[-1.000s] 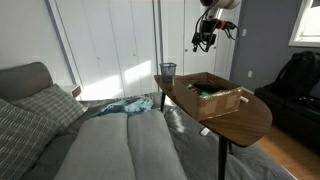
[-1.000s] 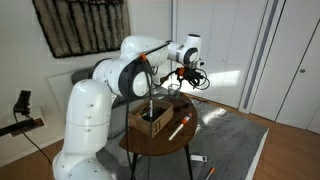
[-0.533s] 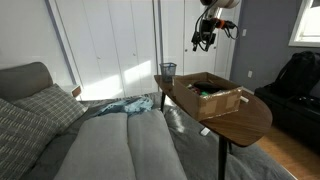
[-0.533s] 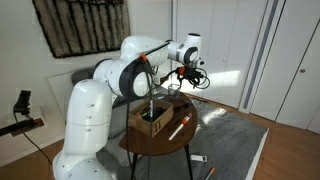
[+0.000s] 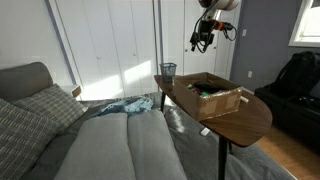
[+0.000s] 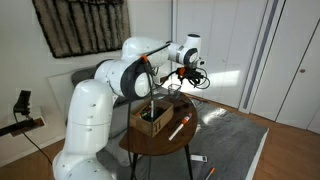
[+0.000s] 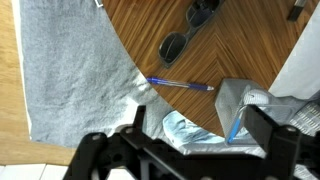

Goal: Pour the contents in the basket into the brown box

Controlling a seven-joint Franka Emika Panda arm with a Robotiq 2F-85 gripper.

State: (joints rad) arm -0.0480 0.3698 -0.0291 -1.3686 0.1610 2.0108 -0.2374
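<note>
The basket [image 5: 167, 70] is a small dark wire-mesh bin standing upright at the far end of the brown oval table [image 5: 240, 118]. In the wrist view it [image 7: 228, 98] sits at the lower right, partly behind my right finger, with a blue pen and a white item inside. The brown box [image 5: 212, 96] is a shallow cardboard box with open flaps and dark items inside, in the middle of the table; it also shows in an exterior view [image 6: 152, 118]. My gripper [image 5: 203, 38] hangs high above the table, off to the side of the basket. It is open and empty [image 7: 195, 140].
Sunglasses [image 7: 185, 40] and a blue pen [image 7: 180, 84] lie on the tabletop near the basket. A marker [image 6: 178, 128] lies next to the box. A grey bed [image 5: 130, 145] with a light blue cloth [image 7: 185, 128] stands beside the table. White closet doors are behind.
</note>
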